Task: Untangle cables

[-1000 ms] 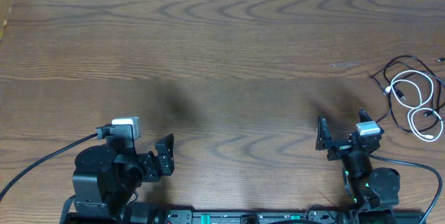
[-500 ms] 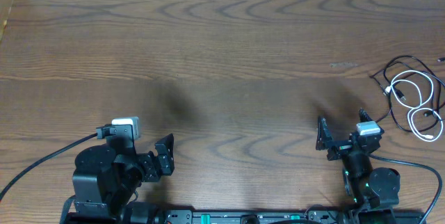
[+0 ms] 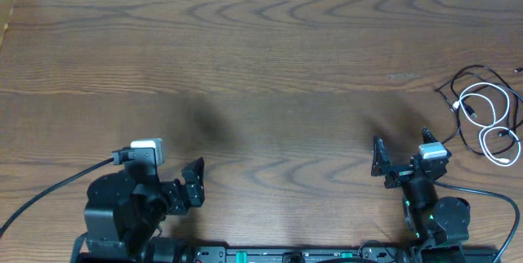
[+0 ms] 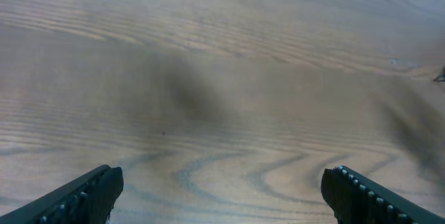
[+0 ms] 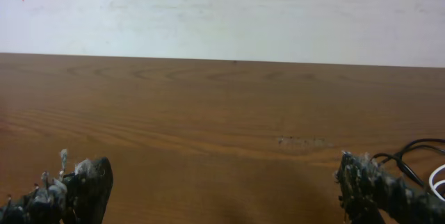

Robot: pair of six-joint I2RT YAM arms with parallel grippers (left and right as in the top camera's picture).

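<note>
Wooden table point(image 3: 261, 59) bears two cables point(image 3: 480, 89), black and white.

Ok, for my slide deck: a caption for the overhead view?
Left gripper and right gripper open at the table's near edge; black and white cables lie tangled, untouched, at far right.

One wooden table point(image 3: 261, 51); two robot arms, the left arm point(image 3: 122, 206) and the right arm point(image 3: 437, 214); two grippers, the left gripper point(image 4: 222, 182) and the right gripper point(image 5: 224, 175), each with two fingers; two thin cables, one black cable point(image 3: 472, 69) and one white cable point(image 3: 482, 88); two thick black leads, the left lead point(image 3: 49, 188) and the right lead point(image 3: 490, 193).
</note>
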